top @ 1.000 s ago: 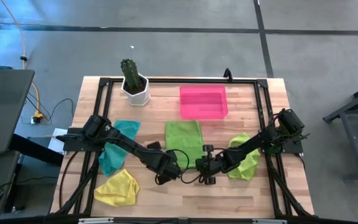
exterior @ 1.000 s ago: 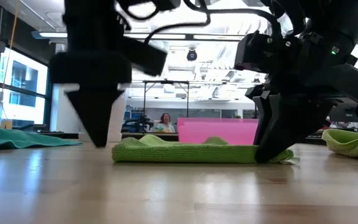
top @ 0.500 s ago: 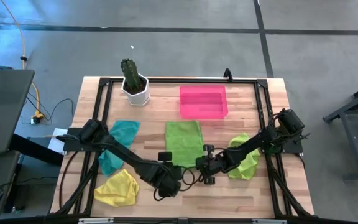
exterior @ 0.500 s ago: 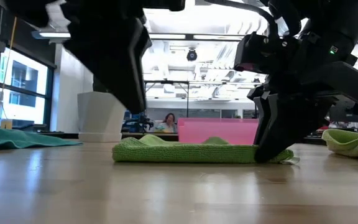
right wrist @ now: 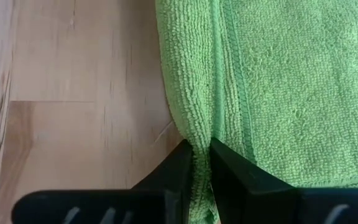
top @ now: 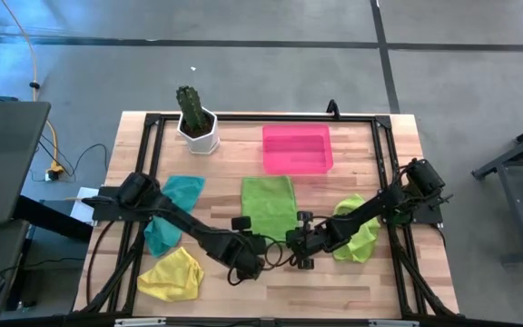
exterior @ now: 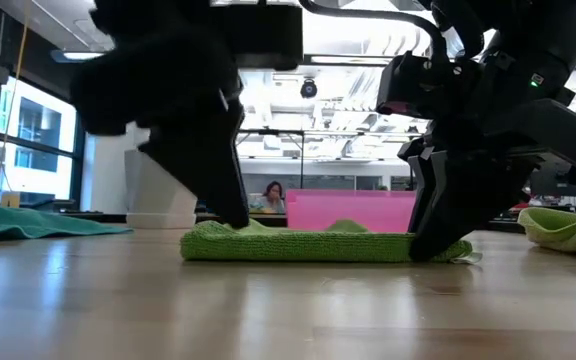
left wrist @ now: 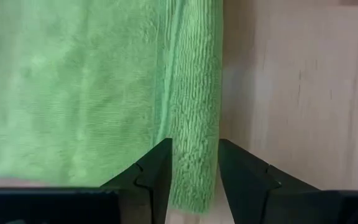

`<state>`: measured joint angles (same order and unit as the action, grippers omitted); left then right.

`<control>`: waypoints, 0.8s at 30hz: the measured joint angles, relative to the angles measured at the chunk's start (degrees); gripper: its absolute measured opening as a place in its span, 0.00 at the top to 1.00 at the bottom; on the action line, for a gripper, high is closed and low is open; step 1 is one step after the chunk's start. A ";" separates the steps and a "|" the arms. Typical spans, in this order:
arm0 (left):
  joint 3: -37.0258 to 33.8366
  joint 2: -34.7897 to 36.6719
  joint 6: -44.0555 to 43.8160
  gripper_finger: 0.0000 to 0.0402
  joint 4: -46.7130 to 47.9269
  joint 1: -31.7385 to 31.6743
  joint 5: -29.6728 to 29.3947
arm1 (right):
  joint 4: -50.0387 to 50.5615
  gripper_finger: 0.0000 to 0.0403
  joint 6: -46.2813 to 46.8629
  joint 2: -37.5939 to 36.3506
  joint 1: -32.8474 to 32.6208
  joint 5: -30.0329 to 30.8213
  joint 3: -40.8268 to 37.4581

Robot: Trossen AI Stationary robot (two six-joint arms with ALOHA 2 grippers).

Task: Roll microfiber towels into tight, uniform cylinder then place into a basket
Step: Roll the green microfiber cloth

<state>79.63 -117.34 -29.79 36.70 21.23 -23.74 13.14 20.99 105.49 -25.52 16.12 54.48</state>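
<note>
A lime green towel (top: 269, 205) lies flat mid-table, its near edge turned over into a narrow fold. At the fold's right end my right gripper (right wrist: 202, 165) is shut on it. My left gripper (left wrist: 194, 171) is open at the fold's left end (exterior: 230, 222), one finger on either side of the fold. The pink basket (top: 297, 149) stands behind the towel. A teal towel (top: 172, 213) and a yellow towel (top: 172, 274) lie at the left. A second lime green towel (top: 360, 229) lies crumpled at the right, partly under my right arm. My left gripper has its fingers (left wrist: 157, 177) astride the folded near edge (left wrist: 194, 124), slanting down from the near left and lying across the fold. Whether the fingers touch the cloth, I cannot tell. My right gripper pinches the folded near edge (right wrist: 199, 134) between its two fingers, close to the towel's near right corner, several layers thick. The fingers slant down from the near right. The fold rests on the table and the towel lies flat beyond it.
A white pot with a cactus (top: 197, 125) stands at the far left. A black frame (top: 261, 116) runs around the table top. Bare wood shows along the near edge (top: 280, 291). A person (exterior: 267, 197) sits far off in the room behind.
My left gripper has swung toward the table's right, turning and tipping as it went, and has come to the left end of the green towel's near fold. My right gripper and the towel have stayed as they were.
</note>
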 joint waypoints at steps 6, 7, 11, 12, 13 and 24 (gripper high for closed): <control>-4.33 0.05 0.57 0.71 -5.19 -0.55 2.86 | -0.10 0.90 0.00 0.00 0.00 0.00 0.00; -4.75 0.13 0.14 0.71 -5.44 -0.58 2.49 | -0.10 0.90 0.00 0.00 0.00 0.00 0.00; -5.04 0.20 -0.58 0.71 -5.67 -0.66 2.70 | -0.21 0.90 -0.15 0.00 0.00 0.00 0.00; -5.07 0.22 -1.17 0.71 -5.75 -0.75 3.29 | -0.30 0.90 -0.42 0.00 0.00 0.00 0.00; -5.09 0.24 -2.07 0.71 -5.80 -0.83 3.91 | -0.42 0.90 -0.90 0.00 0.00 0.00 0.00; -5.07 0.35 -13.00 0.98 -8.55 -1.82 15.62 | -1.11 0.90 -5.00 0.01 0.02 -1.16 -0.01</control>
<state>74.56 -116.99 -42.79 28.15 19.42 -8.12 12.03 15.99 105.50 -25.50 14.96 54.47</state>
